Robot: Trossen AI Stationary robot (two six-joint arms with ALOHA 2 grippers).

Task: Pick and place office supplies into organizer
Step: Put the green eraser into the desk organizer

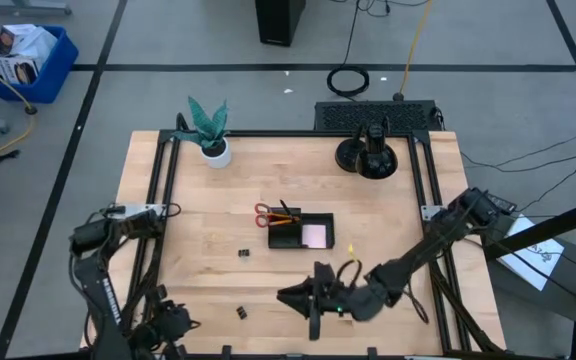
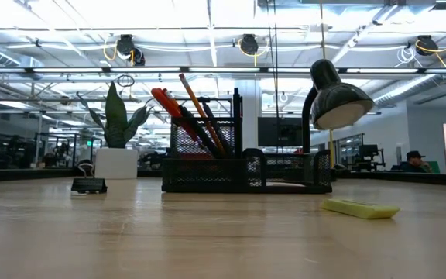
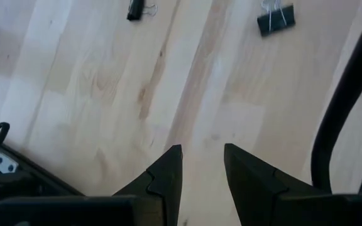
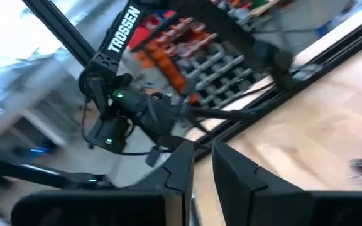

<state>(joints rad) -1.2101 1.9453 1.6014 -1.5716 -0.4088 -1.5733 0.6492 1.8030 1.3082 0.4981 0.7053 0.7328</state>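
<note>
Right pincer (image 1: 313,325) high over the near edge of the tabletop (image 1: 198,215), fingers narrow with a thin gap, nothing visibly between them. Left pincer (image 3: 201,164) parked at the near left corner, fingers apart by a modest gap, empty.

Organizer (image 1: 300,231) sits mid-tabletop, scissors (image 1: 265,214) and pencils (image 1: 286,211) already standing in its left end, pink pad (image 1: 314,236) in the right compartment. Still loose: one binder clip (image 1: 243,254) left of the organizer, another binder clip (image 1: 240,314) near the front edge, and the yellow-green piece (image 2: 360,208) just right of the organizer.

My judgement: I am between picks. Nearest target for my right arm is the yellow-green piece. To do it well: open wider before descending, line the fingers across its short side, come straight down, close only once both fingers flank it. It lies flat, so fingertips must reach the wood or it slips
</note>
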